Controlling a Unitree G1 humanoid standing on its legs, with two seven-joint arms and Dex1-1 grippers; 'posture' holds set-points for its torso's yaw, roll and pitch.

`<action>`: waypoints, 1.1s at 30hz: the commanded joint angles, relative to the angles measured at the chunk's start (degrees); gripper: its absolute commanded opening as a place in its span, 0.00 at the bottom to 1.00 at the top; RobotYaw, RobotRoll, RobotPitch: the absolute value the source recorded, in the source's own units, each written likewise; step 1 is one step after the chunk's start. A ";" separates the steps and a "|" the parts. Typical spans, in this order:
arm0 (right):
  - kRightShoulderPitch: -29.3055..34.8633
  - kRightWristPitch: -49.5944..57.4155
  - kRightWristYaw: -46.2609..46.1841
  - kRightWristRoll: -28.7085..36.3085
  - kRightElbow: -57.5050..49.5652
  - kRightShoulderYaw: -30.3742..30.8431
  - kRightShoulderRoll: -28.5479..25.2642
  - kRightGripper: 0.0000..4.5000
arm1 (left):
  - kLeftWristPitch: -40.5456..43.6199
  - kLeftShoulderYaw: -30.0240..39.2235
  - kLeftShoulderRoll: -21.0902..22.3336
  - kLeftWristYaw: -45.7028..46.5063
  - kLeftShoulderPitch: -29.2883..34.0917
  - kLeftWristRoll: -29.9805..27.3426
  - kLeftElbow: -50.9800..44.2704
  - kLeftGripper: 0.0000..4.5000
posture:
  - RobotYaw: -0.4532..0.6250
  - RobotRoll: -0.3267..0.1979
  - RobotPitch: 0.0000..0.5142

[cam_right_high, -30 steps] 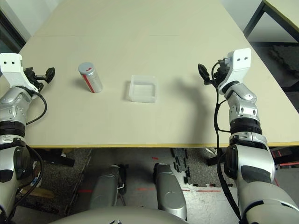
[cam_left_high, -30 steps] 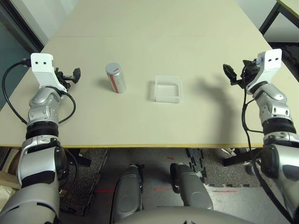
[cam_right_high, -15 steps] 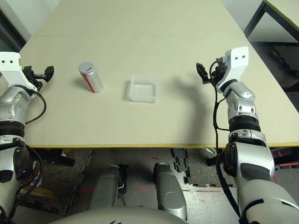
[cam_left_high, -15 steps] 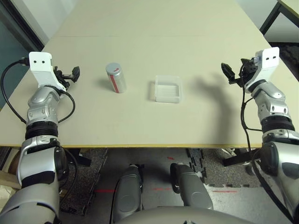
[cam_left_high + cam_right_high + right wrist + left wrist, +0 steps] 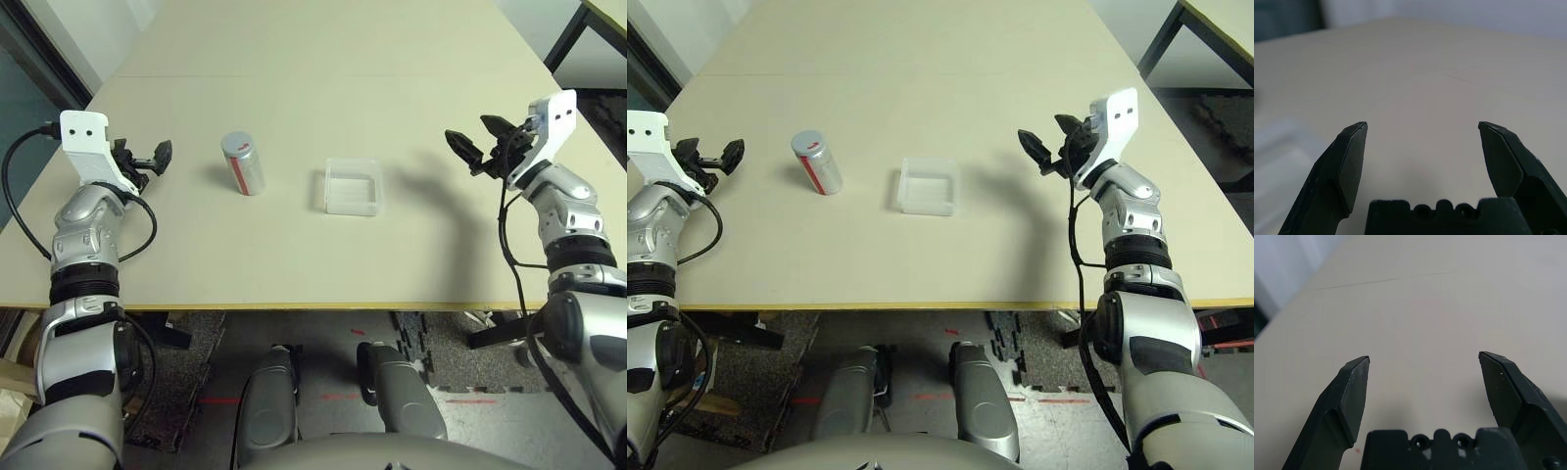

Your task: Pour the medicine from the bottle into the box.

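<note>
- Nearest me, the pale bench (image 5: pixel 294 255) runs its front edge across the scene, with dark floor below it.
- On the left, the left claw (image 5: pixel 152 155) hangs above the bench near its left edge, its two black fingers spread apart and nothing between them; it points toward the middle of the bench.
- On the right, the right claw (image 5: pixel 477 145) hovers above the bench, fingers likewise wide apart and empty, aimed leftward toward the middle.
- Between the two arms, the box (image 5: pixel 352 186) sits flat on the bench, a clear low-walled tub, right of centre. It looks empty, though the plastic is hard to read from here.
- Just a little farther back and to the left of the box stands the bottle (image 5: pixel 242 164), silver-grey with a red stripe down its side and its round grey cap on top. It is apart from the box and well clear of both claws.
- Any medicine would be inside the closed bottle; I cannot see it.
- Beyond these, the bench stretches away to the far end.
</note>
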 commanded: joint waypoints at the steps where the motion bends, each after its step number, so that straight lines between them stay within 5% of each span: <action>1: 2.00 2.55 7.19 2.56 -5.13 1.97 0.54 1.00 | 2.75 0.19 -0.41 -1.70 2.63 -1.78 -4.60 0.99 | 0.43 0.62 0.32; 11: 6.22 11.05 22.55 6.72 -18.61 8.89 0.03 1.00 | 9.59 1.49 -2.82 -3.76 10.83 -7.87 -20.03 0.99 | 0.45 0.62 0.28; 22: 7.10 15.13 27.33 6.40 -23.47 13.36 -0.38 1.00 | 9.19 0.88 -7.56 -3.51 20.11 -10.89 -34.18 0.99 | 0.47 0.62 0.29; 33: 7.79 14.51 26.41 5.82 -24.34 14.48 0.00 1.00 | 2.72 -3.85 -11.64 -4.71 22.20 -7.83 -34.33 0.99 | 0.45 0.62 0.29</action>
